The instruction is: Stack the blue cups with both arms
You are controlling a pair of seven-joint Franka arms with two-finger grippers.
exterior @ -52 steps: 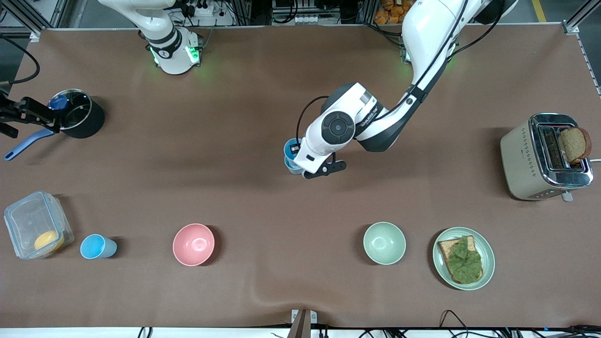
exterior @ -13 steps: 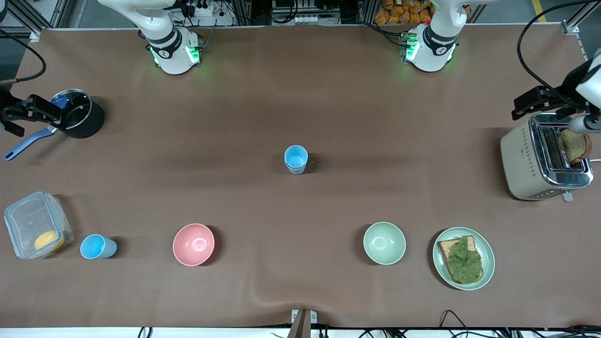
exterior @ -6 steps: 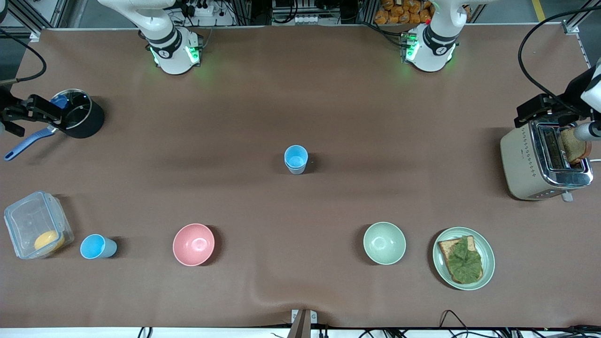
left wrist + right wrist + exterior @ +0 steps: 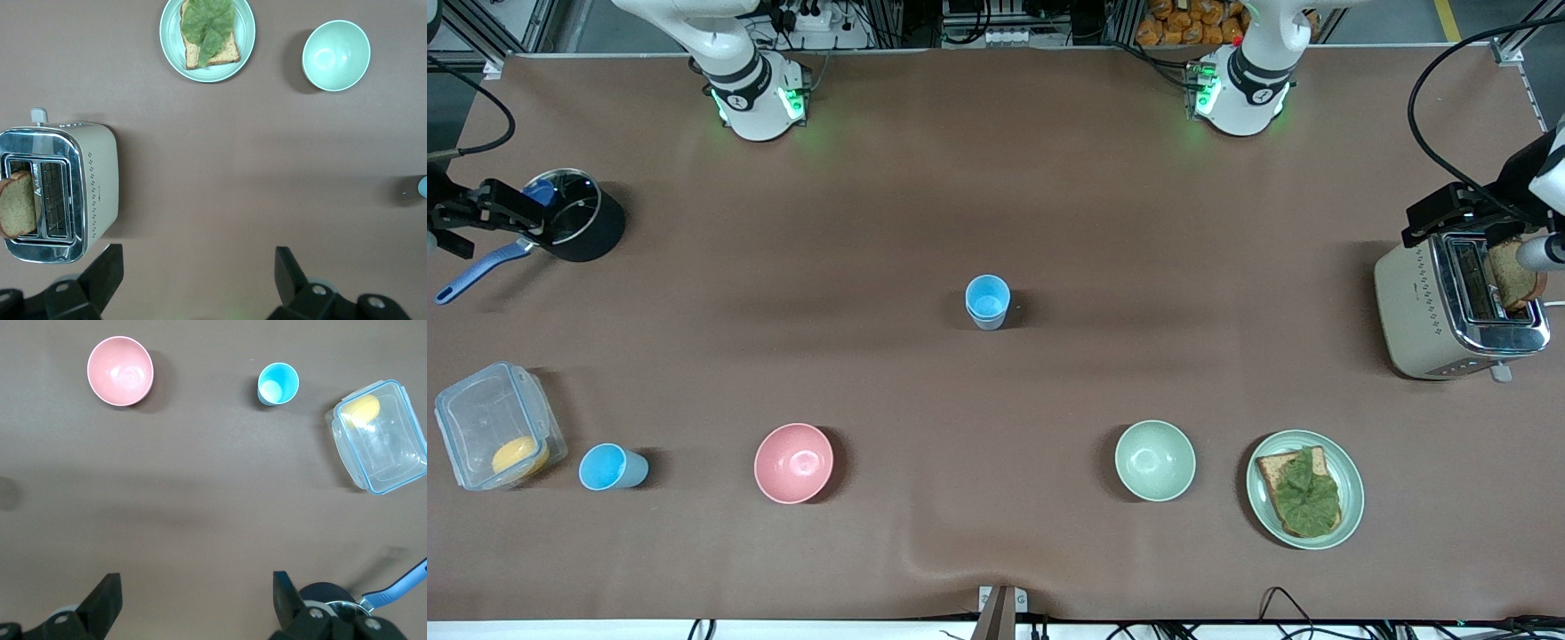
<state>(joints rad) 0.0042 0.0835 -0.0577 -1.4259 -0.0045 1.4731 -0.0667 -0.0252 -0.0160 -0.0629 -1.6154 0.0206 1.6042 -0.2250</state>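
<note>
While stacked cups (image 4: 987,302) are sitting mid-table, your left gripper (image 4: 195,275) is hanging spread over toaster (image 4: 1458,298); right gripper (image 4: 193,597) spread over pot (image 4: 580,227), both empty.

Both arms are waiting, swung out to opposite ends of the table. The left gripper (image 4: 1476,218) is hanging high at the left arm's end, its fingers (image 4: 107,270) spread wide and holding nothing. The right gripper (image 4: 489,218) is hanging high at the right arm's end, its fingers (image 4: 107,597) likewise spread wide and empty.
</note>
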